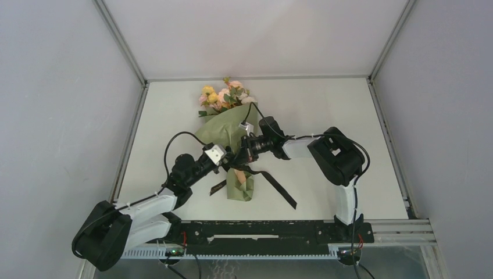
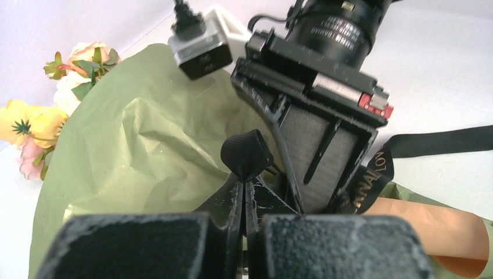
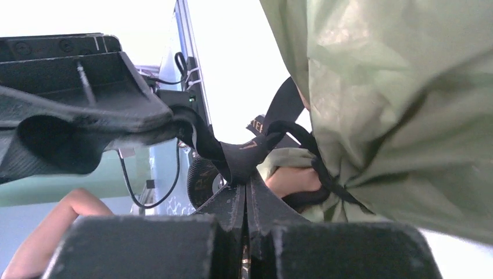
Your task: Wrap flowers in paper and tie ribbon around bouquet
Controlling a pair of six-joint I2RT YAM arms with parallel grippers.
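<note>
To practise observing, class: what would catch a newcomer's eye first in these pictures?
The bouquet, olive paper around pink and yellow flowers, lies in the middle of the table. At its narrow waist the left tool and right tool meet, each pinching the black ribbon, whose tail trails toward the near edge.

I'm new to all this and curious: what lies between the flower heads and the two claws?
The olive-green paper, wrapped as a cone, runs from the flowers down to the left gripper and right gripper. The top view shows it.
</note>
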